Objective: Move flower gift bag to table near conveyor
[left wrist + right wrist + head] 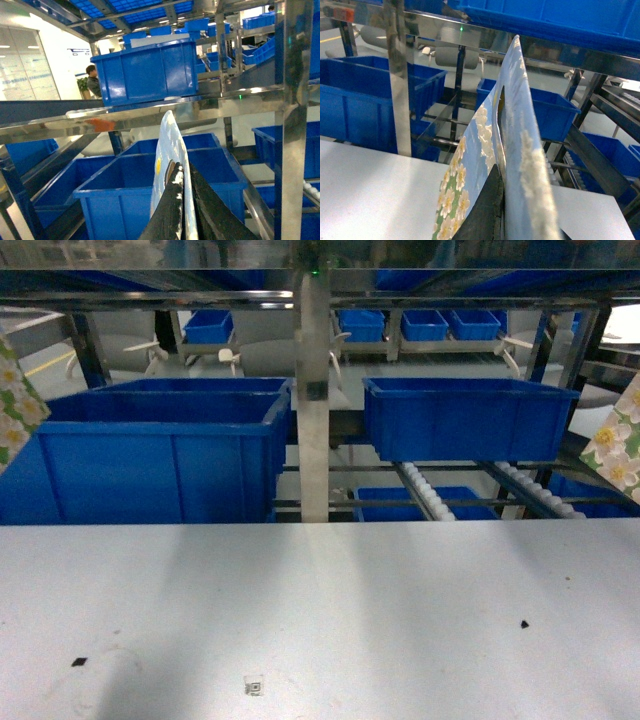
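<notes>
Table (320, 620): bare whitish top, black specks, one small QR-like mark (254, 684), unreadable. Right gripper (496, 210) is closed on the flower gift bag (515, 150), held upright above the table's right edge. Left gripper (184, 200) pinches a second floral bag (170, 150). Behind: blue bins (160, 445) on the conveyor (430, 495), visible interiors empty.

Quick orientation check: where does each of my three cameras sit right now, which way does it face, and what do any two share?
Head: high on the robot, slanting down over the table toward the conveyor; no arms visible, only bag edges.
Left wrist: behind the left gripper, facing the rack, fingers clamping a flower gift bag.
Right wrist: behind the right gripper, clamping another floral bag above the table.
Shared: all show the conveyor's blue bins.
</notes>
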### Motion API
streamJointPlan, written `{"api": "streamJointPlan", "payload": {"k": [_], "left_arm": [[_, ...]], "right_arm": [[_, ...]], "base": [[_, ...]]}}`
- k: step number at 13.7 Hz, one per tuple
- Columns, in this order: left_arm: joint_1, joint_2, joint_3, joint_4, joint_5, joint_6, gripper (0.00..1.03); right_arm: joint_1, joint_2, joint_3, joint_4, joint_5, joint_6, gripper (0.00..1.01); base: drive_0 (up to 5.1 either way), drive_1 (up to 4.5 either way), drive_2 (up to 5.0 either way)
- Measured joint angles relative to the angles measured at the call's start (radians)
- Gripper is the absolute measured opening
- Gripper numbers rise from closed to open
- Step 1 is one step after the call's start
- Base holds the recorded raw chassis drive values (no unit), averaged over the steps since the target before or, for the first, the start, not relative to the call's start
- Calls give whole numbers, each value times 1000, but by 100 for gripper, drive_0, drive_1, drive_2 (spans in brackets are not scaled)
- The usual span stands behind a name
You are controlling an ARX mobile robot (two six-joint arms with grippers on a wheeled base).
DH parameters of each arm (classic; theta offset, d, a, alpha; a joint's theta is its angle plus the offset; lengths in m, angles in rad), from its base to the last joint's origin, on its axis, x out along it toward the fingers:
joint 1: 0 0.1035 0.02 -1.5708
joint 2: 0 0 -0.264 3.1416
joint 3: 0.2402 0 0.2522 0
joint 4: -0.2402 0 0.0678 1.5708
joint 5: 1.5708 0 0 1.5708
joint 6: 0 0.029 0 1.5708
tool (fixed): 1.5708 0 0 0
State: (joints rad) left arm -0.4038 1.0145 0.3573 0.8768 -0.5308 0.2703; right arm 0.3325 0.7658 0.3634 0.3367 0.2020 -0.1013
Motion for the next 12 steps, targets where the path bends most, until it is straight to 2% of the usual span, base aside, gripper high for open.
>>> {"api": "streamJointPlan", "payload": {"k": [3,7,10,11,12], "left_arm": [[-10,10,0,0,17,0,2],[-5,6,0,0,3,0,2],[-5,6,0,0,7,0,2],[-5,6,0,0,6,0,2],[-5,6,0,0,6,0,2]], "right_arm": [[-6,-2,0,1,13,0,2],[-6,-2,0,3,4,0,2],[-41,97,-21,111,-74,-8,2],[-70,175,-26,185,-94,-16,2],[-107,267,-26,283,-133,-25,2]], "base": [[0,0,0],[8,8,8],[0,0,0],[0,0,0],[0,0,0]]}}
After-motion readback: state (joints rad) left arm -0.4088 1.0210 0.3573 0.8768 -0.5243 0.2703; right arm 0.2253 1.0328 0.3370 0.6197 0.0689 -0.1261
